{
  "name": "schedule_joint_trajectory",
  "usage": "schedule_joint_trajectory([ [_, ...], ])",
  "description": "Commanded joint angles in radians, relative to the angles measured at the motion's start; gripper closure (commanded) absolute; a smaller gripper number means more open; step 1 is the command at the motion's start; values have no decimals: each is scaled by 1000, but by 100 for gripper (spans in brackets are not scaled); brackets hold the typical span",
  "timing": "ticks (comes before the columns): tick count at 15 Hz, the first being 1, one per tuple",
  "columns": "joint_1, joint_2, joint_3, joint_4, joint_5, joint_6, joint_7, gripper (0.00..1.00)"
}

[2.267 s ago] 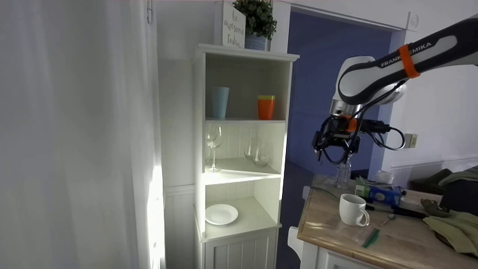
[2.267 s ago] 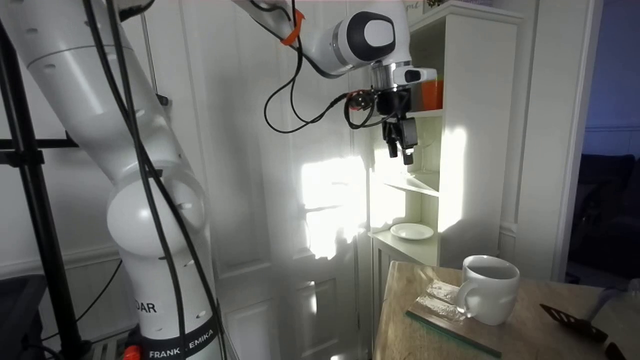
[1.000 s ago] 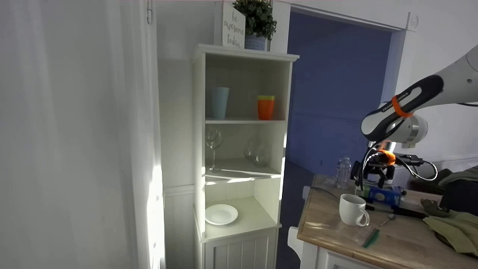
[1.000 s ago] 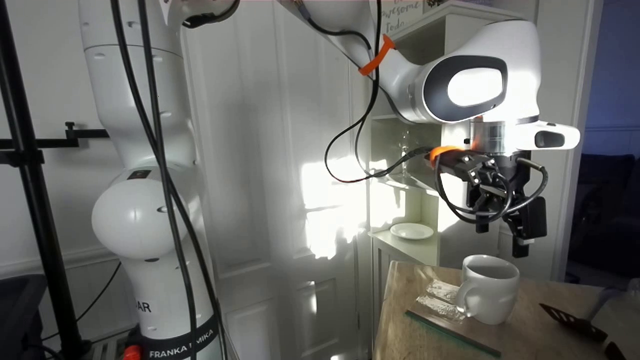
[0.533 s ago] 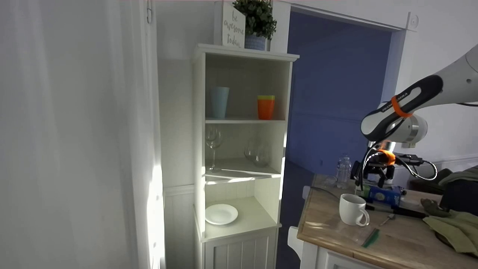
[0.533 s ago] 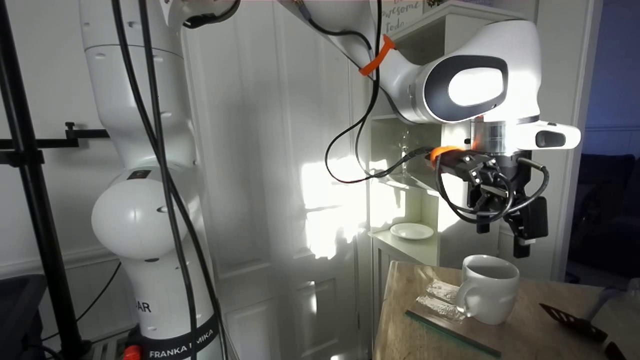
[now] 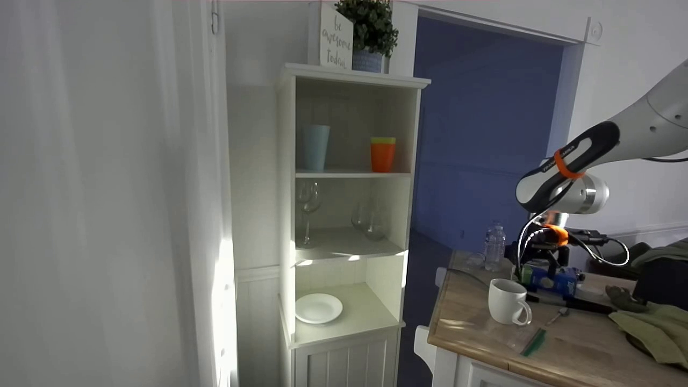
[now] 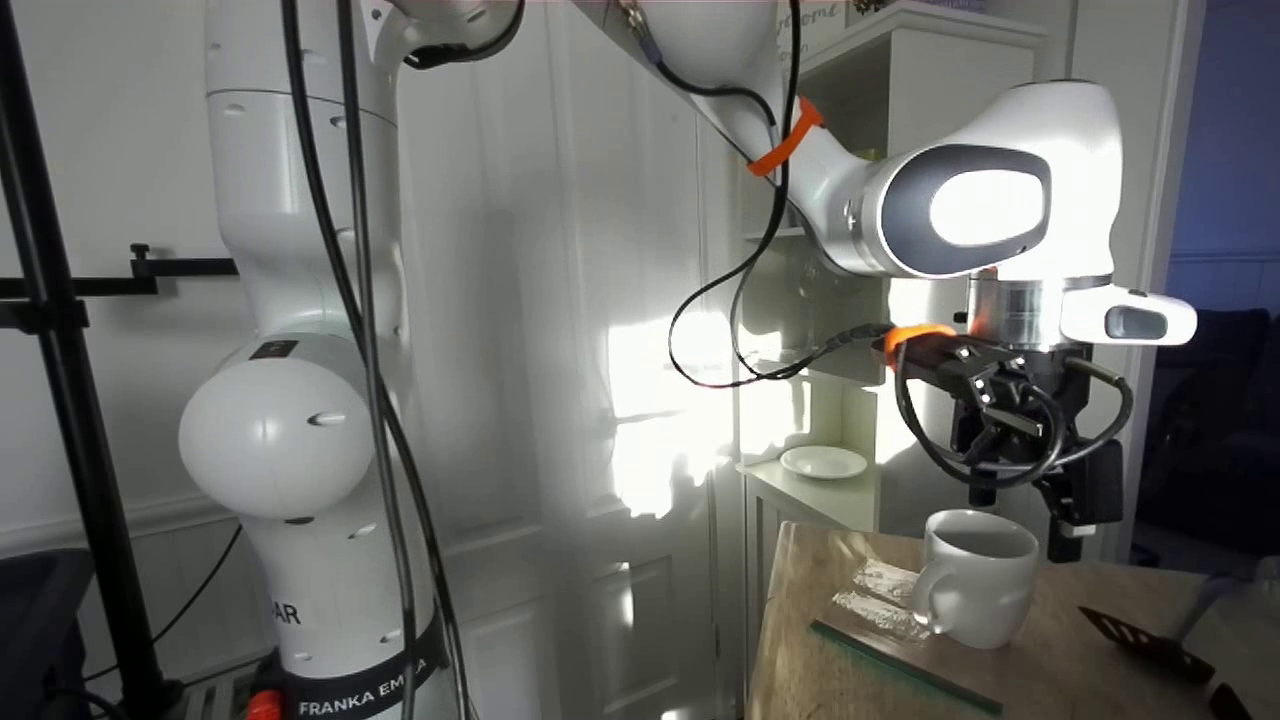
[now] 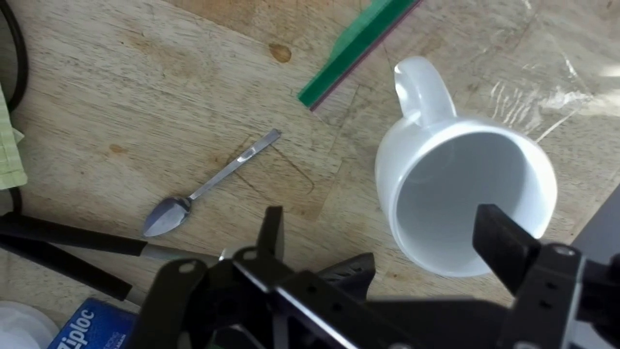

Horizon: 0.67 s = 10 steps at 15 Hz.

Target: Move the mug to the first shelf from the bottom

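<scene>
The white mug (image 7: 505, 303) stands upright on the wooden counter, and it also shows in an exterior view (image 8: 985, 590). In the wrist view the mug (image 9: 455, 184) is seen from above, its handle toward the top of the picture. My gripper (image 7: 536, 273) hangs pointing down, above and behind the mug. In the wrist view its fingers (image 9: 380, 213) are wide apart with nothing between them; the right fingertip overlaps the mug's opening in the picture. The first shelf from the bottom (image 7: 365, 306) is the cabinet's lowest open compartment, with a white plate (image 7: 319, 308) on its left.
On the counter (image 7: 580, 344) lie a spoon (image 9: 232, 167), a green-edged plastic bag (image 9: 358, 53), a black spatula (image 8: 1145, 640) and a blue Ziploc box (image 9: 92, 327). A plastic bottle (image 7: 494, 247) stands behind. The middle shelf (image 7: 344, 242) holds clear glasses.
My arm has swung from near the cabinet to above the counter by the mug. In the last half second the gripper has come down further. The mug has not moved.
</scene>
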Motion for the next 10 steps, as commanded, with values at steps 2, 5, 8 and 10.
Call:
schedule_joint_trajectory([
  [2,-19,58,3,51,9,-25,-36,0],
  [5,-24,72,14,52,51,-19,-81,27],
  [8,-25,84,18,50,72,-16,-102,47],
  [10,-27,89,23,50,95,-11,-120,41],
])
